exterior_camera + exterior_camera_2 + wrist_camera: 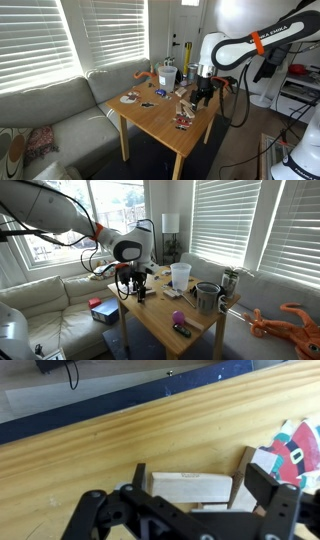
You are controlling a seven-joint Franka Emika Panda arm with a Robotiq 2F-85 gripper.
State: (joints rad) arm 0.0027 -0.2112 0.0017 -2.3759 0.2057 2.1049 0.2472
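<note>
We see the pincer [190,478] wide open, holding nothing. Its fingers [140,476] stand on both sides of a pale wooden block [190,490], which lies flat on the wooden table [100,440]. At two o'clock from the block lies a red-and-green patterned piece [295,445].

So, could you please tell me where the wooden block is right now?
In the wrist view the wooden block lies on the table, between the jaws of the open end effector, with a red-and-teal patterned item just right of it.
</note>
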